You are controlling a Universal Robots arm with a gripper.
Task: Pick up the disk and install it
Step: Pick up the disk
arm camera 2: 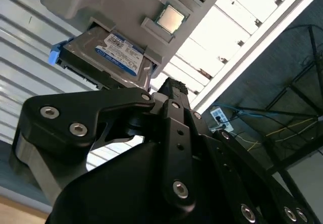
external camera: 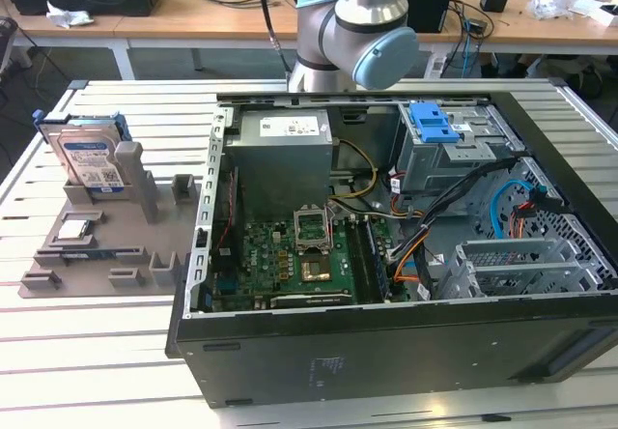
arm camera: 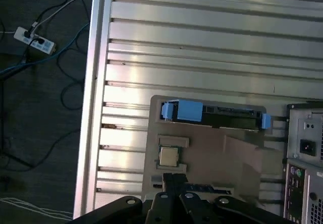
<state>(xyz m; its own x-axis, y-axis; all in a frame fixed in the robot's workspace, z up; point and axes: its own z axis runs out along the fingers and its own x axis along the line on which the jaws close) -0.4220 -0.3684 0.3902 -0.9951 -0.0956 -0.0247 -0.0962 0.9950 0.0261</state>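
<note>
Gripper (arm camera: 174, 179) jaws sit pressed together on nothing, over the gray holder (external camera: 101, 255) where I see the disk (external camera: 89, 158) standing on edge, its white-and-blue label print too small to read.

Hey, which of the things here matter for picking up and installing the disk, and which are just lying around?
For the job:
disk, standing in its gray holder
open computer case

Lying about:
small square chip on the holder
power strip on the floor
</note>
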